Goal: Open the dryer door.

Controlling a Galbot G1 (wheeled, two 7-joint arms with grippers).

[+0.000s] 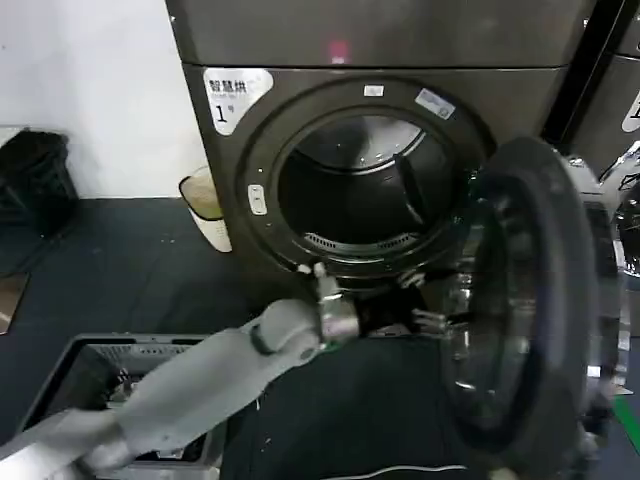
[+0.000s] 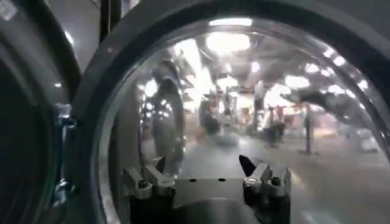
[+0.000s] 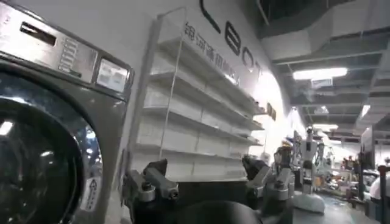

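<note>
The dryer door (image 1: 520,300) stands swung wide open to the right of the grey dryer (image 1: 470,95) marked "1", inner face and tinted glass towards the dark drum opening (image 1: 360,185). My left arm reaches in from the lower left. Its left gripper (image 1: 420,300) sits low between the drum opening and the door's hinge side. In the left wrist view the left gripper (image 2: 203,165) is open with nothing between its fingers, and faces the door's glass (image 2: 244,91) close up. The right gripper (image 3: 205,165) is open and empty, off beside a second machine.
A white bin (image 1: 205,205) stands left of the dryer and a grey laundry basket (image 1: 60,375) sits under my left arm. A second grey machine (image 1: 620,100) stands at the right; its chrome-ringed door (image 3: 42,158) and white shelves (image 3: 195,109) show in the right wrist view.
</note>
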